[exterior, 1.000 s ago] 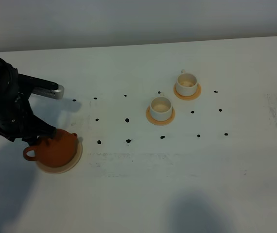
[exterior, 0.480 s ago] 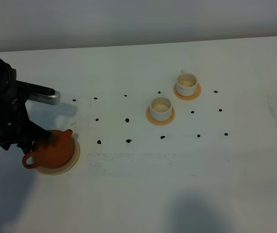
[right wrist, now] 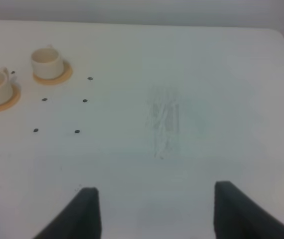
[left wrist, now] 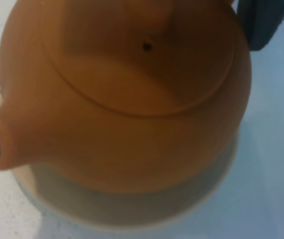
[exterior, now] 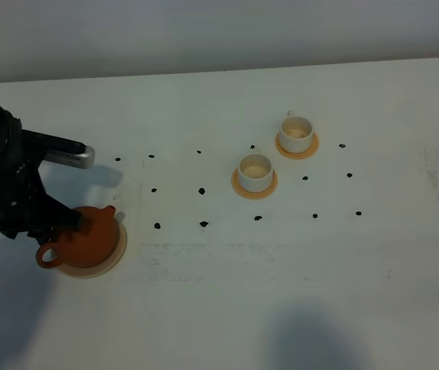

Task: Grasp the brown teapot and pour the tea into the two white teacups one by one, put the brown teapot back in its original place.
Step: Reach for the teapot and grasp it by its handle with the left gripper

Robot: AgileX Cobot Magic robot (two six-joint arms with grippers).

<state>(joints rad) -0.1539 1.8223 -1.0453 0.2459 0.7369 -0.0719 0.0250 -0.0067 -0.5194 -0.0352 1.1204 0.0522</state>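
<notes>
Left side of the table [exterior: 281, 293]: the teapot [exterior: 88, 237] sits upright on the beige coaster [exterior: 105, 267]. Its spout points away from the near edge and its loop handle toward it.

The left gripper [exterior: 67, 223] is down over the pot. Its jaws are spread wide and closed on the round body. In the left wrist view we see one dark finger [left wrist: 261, 20] against the pot's side; the other finger is out of frame. The same view shows the lid with its small vent hole [left wrist: 146, 47].

The two cups stand well apart from the pot, near mid-table. The nearer cup [exterior: 256, 171] and the farther cup [exterior: 296, 134] each sit on a small orange coaster. Both insides look pale tan, and we cannot tell the fill level.

The right gripper [right wrist: 154, 209] hangs over bare table, jaws apart, holding nothing.
</notes>
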